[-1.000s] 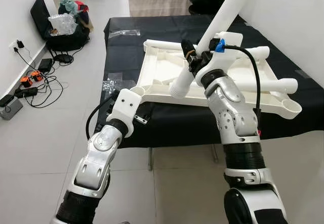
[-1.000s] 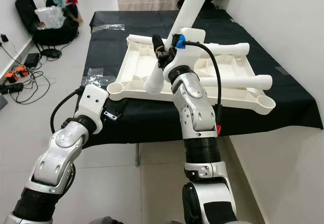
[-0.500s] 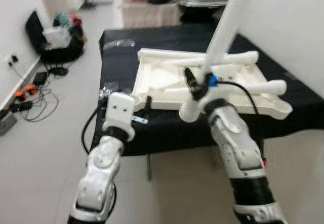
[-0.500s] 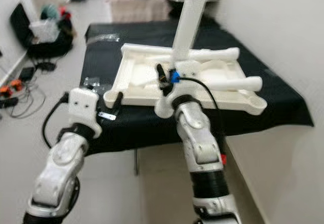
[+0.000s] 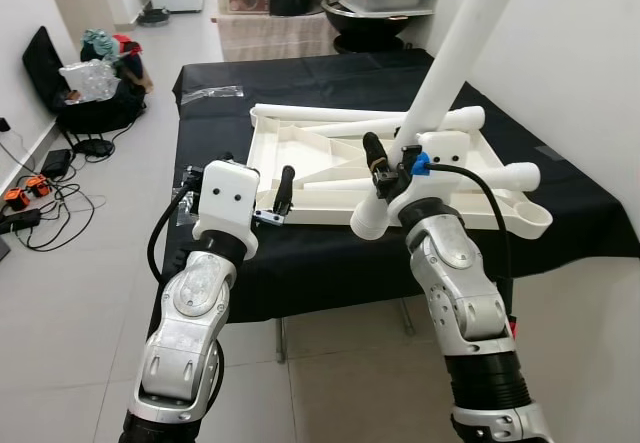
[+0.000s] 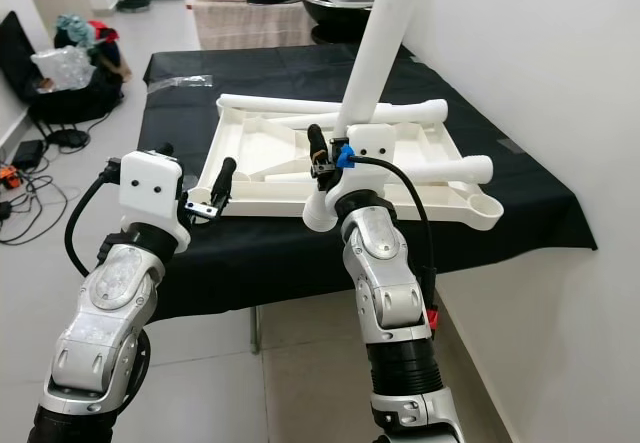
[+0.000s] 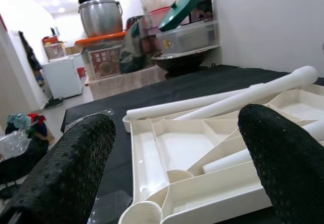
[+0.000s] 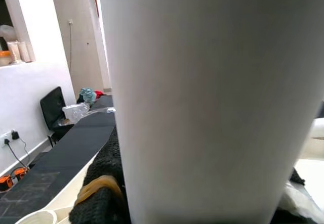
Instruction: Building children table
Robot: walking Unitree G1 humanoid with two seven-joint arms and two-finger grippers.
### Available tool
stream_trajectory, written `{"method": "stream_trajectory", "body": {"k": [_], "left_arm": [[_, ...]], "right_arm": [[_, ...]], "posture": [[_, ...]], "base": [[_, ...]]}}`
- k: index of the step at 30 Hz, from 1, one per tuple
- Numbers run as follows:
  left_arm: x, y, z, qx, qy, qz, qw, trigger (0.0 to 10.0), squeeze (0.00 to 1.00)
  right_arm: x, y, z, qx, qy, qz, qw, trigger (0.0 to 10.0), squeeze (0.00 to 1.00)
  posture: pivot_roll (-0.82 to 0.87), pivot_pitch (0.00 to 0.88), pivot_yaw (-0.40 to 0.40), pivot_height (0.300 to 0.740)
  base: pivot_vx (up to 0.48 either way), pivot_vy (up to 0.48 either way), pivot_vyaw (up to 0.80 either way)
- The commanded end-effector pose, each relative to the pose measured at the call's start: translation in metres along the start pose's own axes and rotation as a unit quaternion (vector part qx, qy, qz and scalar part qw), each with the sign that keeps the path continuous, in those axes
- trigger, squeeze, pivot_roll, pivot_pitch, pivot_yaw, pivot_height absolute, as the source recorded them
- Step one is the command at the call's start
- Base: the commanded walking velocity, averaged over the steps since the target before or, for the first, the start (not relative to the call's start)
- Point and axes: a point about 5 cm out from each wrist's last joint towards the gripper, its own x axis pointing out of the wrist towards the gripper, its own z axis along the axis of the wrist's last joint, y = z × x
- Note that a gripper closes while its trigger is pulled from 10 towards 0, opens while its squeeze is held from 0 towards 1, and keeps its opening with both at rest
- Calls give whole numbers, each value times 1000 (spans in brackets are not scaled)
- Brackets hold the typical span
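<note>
On the left, the left gripper (image 5: 283,191) hovers just off the near corner of the white tabletop (image 5: 330,168), its fingers (image 7: 76,171) spread apart and holding nothing — placed, it seems, to steady that corner and its round leg socket (image 7: 143,213) when needed. The tabletop lies upside down on the black-covered worktop (image 5: 300,248), ribs and sockets facing up so legs can be pushed in; loose white legs (image 5: 365,115) rest across it for the same reason. To the right, the right gripper (image 5: 385,163) has its fingers closed around a long white leg (image 5: 455,53), held steeply upright with its lower end above the near rim — probably being lined up for a socket.
</note>
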Motion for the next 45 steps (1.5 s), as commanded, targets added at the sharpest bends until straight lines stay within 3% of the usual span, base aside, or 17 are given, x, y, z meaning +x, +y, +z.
{"method": "stream_trajectory", "body": {"k": [1, 7, 9, 13, 23, 30, 35, 40, 45], "left_arm": [[-3, 2, -2, -1, 8, 6, 1000, 10000, 0], [-5, 1, -1, -15, 6, 9, 1000, 10000, 0], [4, 6, 6, -11, -3, 24, 1000, 10000, 0], [8, 7, 7, -12, -2, 33, 999, 10000, 0], [2, 4, 4, -11, 17, 18, 1000, 10000, 0], [6, 7, 11, -3, 9, 28, 1000, 10000, 0], [7, 10, 10, 0, 11, 37, 999, 10000, 0], [6, 7, 6, 2, 15, 28, 1000, 10000, 0], [5, 6, 4, -6, 18, 28, 999, 10000, 0]], "right_arm": [[2, -2, 8, -2, -21, -6, 1000, 10000, 0], [3, -3, 11, -6, -27, -7, 1000, 10000, 0], [10, 2, 23, -10, -52, 1, 999, 10000, 0], [12, 1, 26, -13, -55, 5, 998, 10000, 0], [5, 4, 20, -72, -45, 22, 996, 10000, 0], [4, 12, 16, -27, -34, 22, 999, 10000, 0], [7, 5, 17, -18, -37, 9, 999, 10000, 0], [12, -5, 22, -36, -48, -1, 998, 10000, 0], [13, -4, 25, -35, -52, 5, 998, 10000, 0]], "posture": [[18, 0, -28, 740], [21, 0, -27, 740], [3, 0, -30, 740], [14, 0, -43, 740], [0, 18, -24, 740], [9, 27, -27, 740], [10, 24, -20, 740], [14, 17, -28, 740], [10, 0, -30, 740]], "base": [[0, 0, 0], [0, 124, 0], [0, 0, 0], [0, 0, 0], [0, 0, 480], [34, 0, 229], [205, 0, 0], [284, 0, 0], [307, 0, 0]]}}
